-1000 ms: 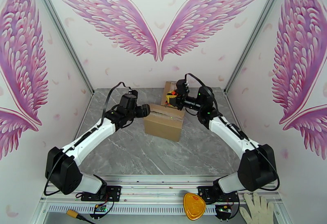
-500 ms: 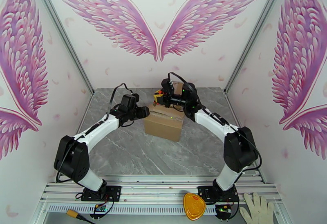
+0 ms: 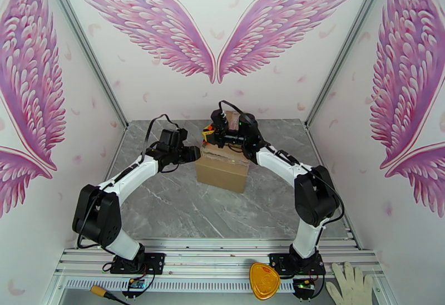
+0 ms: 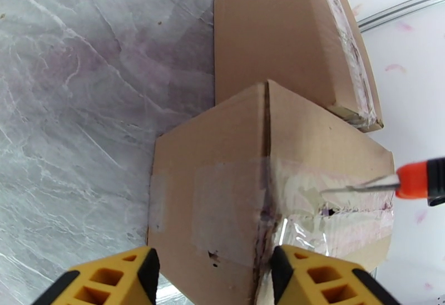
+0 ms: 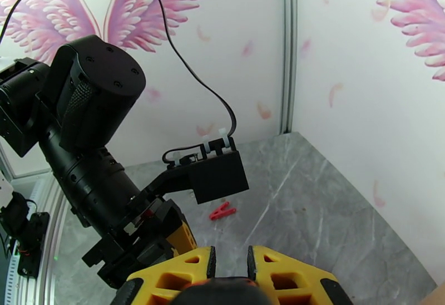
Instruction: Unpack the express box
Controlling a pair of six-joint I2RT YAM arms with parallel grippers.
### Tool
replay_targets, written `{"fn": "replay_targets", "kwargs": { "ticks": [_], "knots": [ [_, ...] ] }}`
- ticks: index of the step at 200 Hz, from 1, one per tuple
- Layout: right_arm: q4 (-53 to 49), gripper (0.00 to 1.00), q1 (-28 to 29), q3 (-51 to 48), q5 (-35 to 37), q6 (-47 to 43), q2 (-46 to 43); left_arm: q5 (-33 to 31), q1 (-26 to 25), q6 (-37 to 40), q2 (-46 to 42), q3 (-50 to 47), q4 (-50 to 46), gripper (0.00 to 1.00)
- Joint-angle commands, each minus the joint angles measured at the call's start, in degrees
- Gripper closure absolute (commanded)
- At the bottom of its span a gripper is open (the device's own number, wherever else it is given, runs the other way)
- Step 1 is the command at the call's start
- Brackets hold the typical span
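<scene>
White walls [image 3: 222, 100] close in the far, left and right sides, each painted with big pink feathered wings [image 3: 161, 28] and scattered loose pink feathers, and slim aluminium posts [image 3: 84, 44] run up the two far corners. The desk [image 3: 178, 206] is a grey marble-patterned slab with pale veins, edged at the near side by a silver aluminium rail [image 3: 222, 244]. Bright, even light fills the booth, leaving only soft shadows on the marble.
</scene>
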Motion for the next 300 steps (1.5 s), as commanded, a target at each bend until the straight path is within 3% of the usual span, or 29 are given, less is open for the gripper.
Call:
{"fn": "replay_targets", "kwargs": {
  "ticks": [1, 55, 300],
  "knots": [
    [1.36, 0.96, 0.79, 3.09, -1.01, -0.56, 1.38, 2.13, 0.18, 1.37, 1.75, -1.49, -1.39, 0.41],
    [1.62, 0.96, 1.82, 3.07, -2.57, 0.1, 1.94, 1.98, 0.67, 2.16, 2.52, -1.58, -2.18, 0.43],
    [-0.82, 0.99, 2.2, -6.42, 6.08, -5.91, -4.8, -0.07, 1.98, 2.88, 6.96, -1.63, -6.05, 0.56]
  ]
}}
